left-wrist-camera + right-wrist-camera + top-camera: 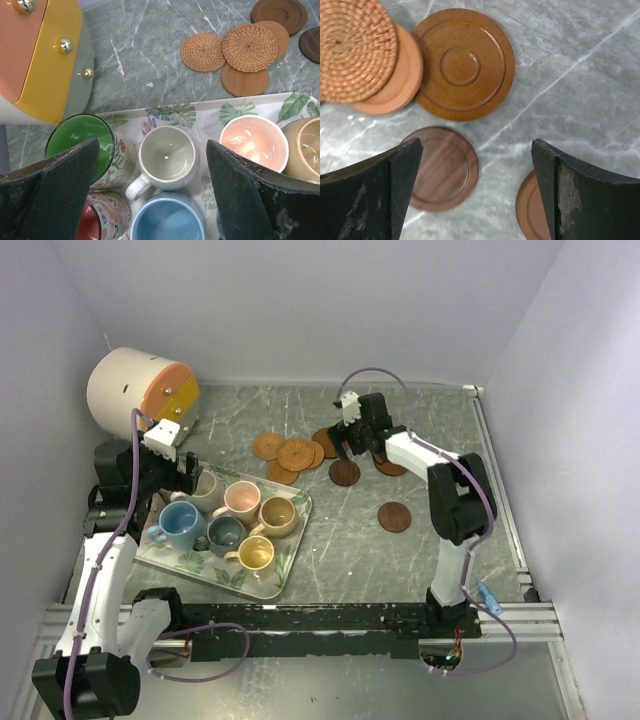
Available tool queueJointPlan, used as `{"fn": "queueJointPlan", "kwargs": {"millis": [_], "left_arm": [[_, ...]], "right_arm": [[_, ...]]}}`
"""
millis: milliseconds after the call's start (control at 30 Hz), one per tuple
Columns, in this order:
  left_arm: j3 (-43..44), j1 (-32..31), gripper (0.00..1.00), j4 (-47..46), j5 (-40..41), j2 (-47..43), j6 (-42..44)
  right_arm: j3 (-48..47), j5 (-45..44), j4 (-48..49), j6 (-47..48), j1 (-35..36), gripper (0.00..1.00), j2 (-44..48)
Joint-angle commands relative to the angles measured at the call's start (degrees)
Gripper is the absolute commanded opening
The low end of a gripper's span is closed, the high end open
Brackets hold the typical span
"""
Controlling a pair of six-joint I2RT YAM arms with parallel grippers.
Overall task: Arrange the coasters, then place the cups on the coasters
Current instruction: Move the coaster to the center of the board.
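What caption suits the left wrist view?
Open left gripper above cream cup, beside green cup, pink cup, blue cup on leaf-print tray.

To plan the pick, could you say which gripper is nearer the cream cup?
Left. The left gripper hangs over the cream cup; the right gripper over the coasters.

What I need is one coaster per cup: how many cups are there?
8, all on the tray. Far row, left to right: green, cream, pink, tan. Near row: red, blue, dark grey, yellow. Green and red show clearly only in the left wrist view.
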State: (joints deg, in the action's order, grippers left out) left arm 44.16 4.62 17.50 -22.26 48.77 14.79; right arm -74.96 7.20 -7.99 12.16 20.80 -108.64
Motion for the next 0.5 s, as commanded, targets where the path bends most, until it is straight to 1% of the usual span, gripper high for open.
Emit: {"fn": "queueJointPlan", "kwargs": {"millis": [0, 200, 467], "left_arm": [[0.22, -0.43, 1.00, -1.52, -3.68, 0.05, 0.97], [-0.62, -0.56, 1.00, -0.62, -6.49, -0.67, 2.05], [-1.05, -0.64, 0.99, -0.19, -7.40, -1.52, 3.10]], "right_arm": [[-6.69, -2.20, 0.22, -2.02, 0.12, 0.90, -7.33], [-14.99, -1.68, -2.05, -4.53, 0.12, 0.87, -16.36], [-18.89, -2.64, -2.77, -7.32, 0.03, 0.84, -20.34]]}}
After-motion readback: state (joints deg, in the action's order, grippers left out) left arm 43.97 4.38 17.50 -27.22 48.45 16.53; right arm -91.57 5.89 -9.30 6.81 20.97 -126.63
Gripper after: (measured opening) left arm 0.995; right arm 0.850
